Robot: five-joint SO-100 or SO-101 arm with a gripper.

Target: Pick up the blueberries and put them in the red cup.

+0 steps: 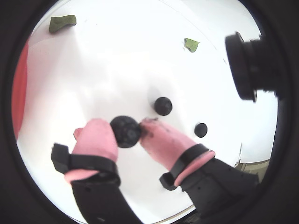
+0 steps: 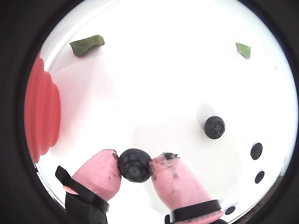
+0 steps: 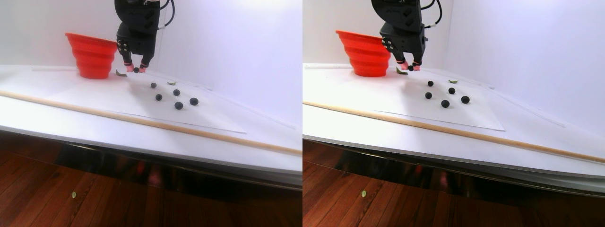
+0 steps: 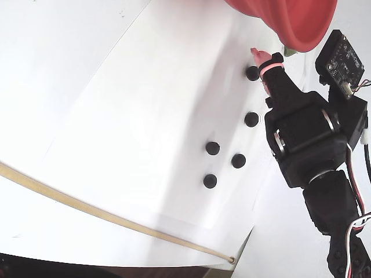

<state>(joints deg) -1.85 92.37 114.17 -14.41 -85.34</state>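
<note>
Currently the gripper pinches 1 berry by its rounded sides; it could squirt out before reaching the red cup.

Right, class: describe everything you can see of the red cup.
The red cup is bright red-orange, smooth like plastic, with stepped ribbed walls widening to a thick rim. It stands upright at the back of the white table, left of the gripper in the stereo pair view. Nothing is seen touching it except the table; its inside is partly visible. A green leaf lies near its base.
</note>
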